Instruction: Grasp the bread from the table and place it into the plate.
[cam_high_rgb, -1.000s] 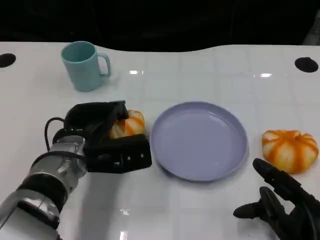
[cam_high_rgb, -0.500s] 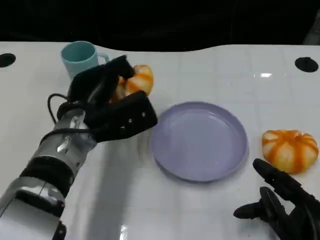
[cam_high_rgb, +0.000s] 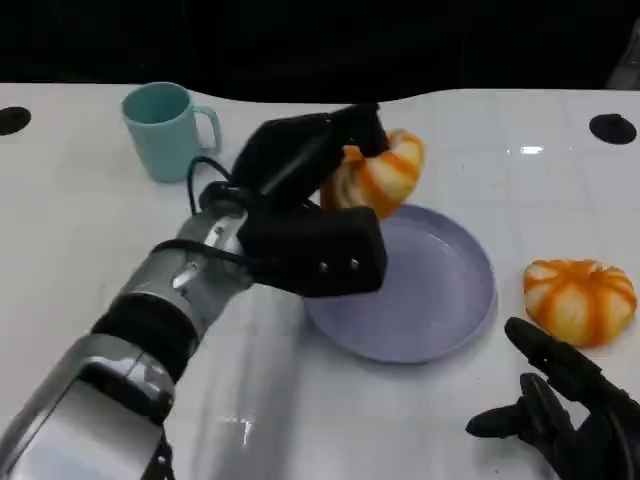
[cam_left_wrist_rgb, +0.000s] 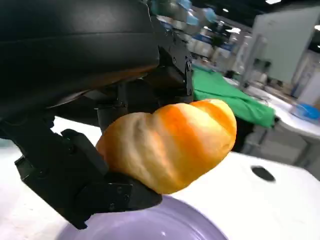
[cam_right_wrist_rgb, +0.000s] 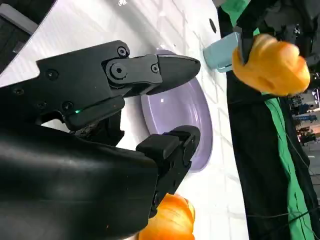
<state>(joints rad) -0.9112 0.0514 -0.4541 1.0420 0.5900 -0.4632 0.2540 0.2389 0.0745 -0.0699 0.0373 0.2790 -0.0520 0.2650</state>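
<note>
**Bread held above the plate's rim**

The left hand (cam_high_rgb: 310, 200) grips the bread (cam_high_rgb: 378, 172), an orange-striped roll, clear of the table (cam_high_rgb: 100, 240) and over the far-left edge of the lilac plate (cam_high_rgb: 440, 300). The left wrist view shows the same bread (cam_left_wrist_rgb: 170, 142) pinched between black fingers (cam_left_wrist_rgb: 100, 195) above and below it, with the plate (cam_left_wrist_rgb: 165, 225) just beneath and not touching.

The right hand (cam_high_rgb: 565, 410) rests low at the near right corner of the table, its fingers spread and holding nothing. In the right wrist view its fingers (cam_right_wrist_rgb: 150, 72) reach toward the plate (cam_right_wrist_rgb: 172, 120) without closing on anything.

A second roll (cam_high_rgb: 580, 300) lies on the table just right of the plate, beside the right hand; the right wrist view shows it too (cam_right_wrist_rgb: 170, 220), close by that hand. A teal mug (cam_high_rgb: 167, 130) stands upright at the far left, handle to the right, well apart from the plate.
</note>
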